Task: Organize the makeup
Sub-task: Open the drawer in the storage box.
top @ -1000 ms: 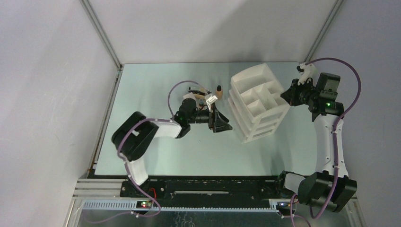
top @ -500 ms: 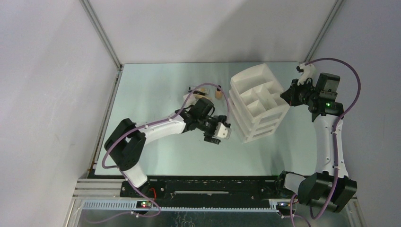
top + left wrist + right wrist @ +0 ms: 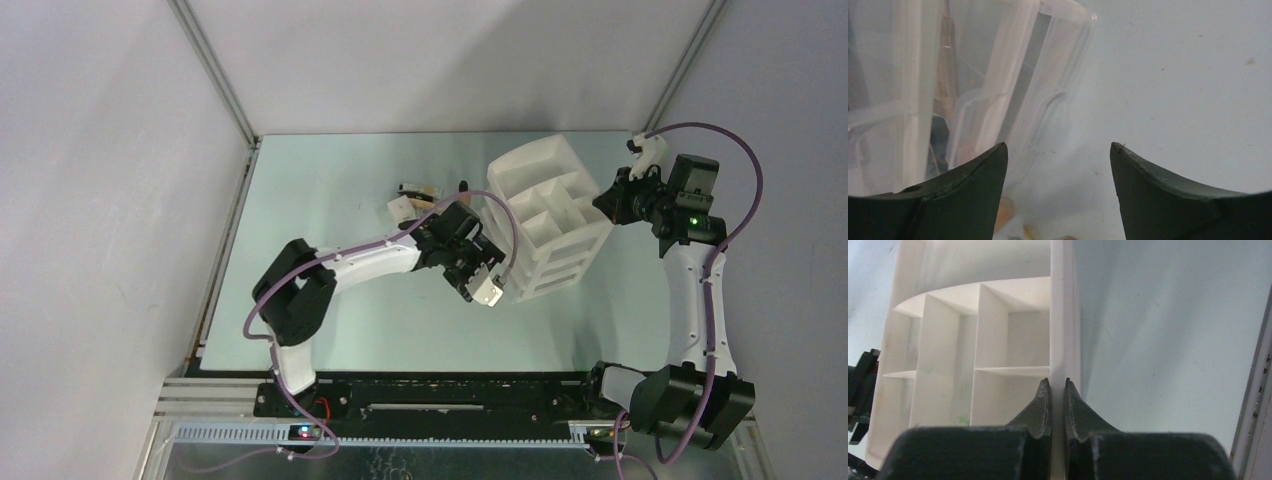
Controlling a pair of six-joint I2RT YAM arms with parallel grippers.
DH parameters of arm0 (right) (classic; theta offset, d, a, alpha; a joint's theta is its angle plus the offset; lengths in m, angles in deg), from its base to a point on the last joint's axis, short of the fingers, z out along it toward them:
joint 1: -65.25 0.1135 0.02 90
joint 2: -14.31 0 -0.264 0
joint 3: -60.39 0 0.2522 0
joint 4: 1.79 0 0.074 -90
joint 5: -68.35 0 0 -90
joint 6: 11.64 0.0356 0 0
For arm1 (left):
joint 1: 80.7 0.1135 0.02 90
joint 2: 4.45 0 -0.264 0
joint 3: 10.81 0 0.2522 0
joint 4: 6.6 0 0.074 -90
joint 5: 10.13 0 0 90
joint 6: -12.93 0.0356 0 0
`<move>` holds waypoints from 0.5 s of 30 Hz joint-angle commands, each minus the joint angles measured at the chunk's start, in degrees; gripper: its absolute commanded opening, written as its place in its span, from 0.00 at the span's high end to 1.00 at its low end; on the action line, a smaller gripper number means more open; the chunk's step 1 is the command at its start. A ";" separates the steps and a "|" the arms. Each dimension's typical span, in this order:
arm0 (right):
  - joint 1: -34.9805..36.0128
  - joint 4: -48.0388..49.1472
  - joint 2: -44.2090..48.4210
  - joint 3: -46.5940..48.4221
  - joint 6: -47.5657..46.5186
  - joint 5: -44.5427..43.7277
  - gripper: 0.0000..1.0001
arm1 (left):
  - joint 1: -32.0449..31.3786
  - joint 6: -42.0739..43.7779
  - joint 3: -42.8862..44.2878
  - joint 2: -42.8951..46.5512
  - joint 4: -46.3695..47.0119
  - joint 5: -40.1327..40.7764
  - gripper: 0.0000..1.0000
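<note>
Left arm [image 3: 360,262] reaches rightward to the middle of the table, left gripper [image 3: 1058,146] spread wide; right arm [image 3: 692,295] stands elbowed, right gripper [image 3: 1058,382] pinching the organizer [image 3: 1063,300] wall

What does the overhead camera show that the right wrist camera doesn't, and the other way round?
Only the overhead view shows both arms whole, the left gripper low at the front of the organizer, and a few makeup pieces lying on the table. Only the right wrist view shows, close up, the right gripper pinching the organizer's side wall. Both show the organizer's white top compartments and the table.
</note>
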 commanded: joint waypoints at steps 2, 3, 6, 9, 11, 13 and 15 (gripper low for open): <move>-0.31 -1.76 -0.48 -1.57 -2.11 -2.92 1.00 | -1.15 7.00 5.92 -3.64 -2.93 2.47 0.20; -0.31 -1.76 -0.47 -1.57 -2.19 -2.86 1.00 | -1.18 7.22 6.56 -4.18 -3.10 2.56 0.20; -0.31 -1.79 -0.52 -1.59 -2.28 -2.83 1.00 | -1.24 8.56 7.67 -5.46 -3.61 3.39 0.21; -0.31 -1.82 -0.52 -1.58 -2.29 -2.74 1.00 | -1.28 10.08 8.30 -6.86 -3.63 4.37 0.21; -0.31 -1.86 -0.48 -1.60 -2.31 -2.72 1.00 | -1.27 11.18 8.54 -8.04 -3.63 4.84 0.21; -0.31 -1.93 -0.43 -1.62 -2.29 -2.73 1.00 | -1.35 11.73 9.28 -9.16 -3.61 5.50 0.21; -0.31 -1.94 -0.39 -1.57 -2.29 -2.74 1.00 | -1.43 12.44 9.84 -10.04 -4.03 5.76 0.22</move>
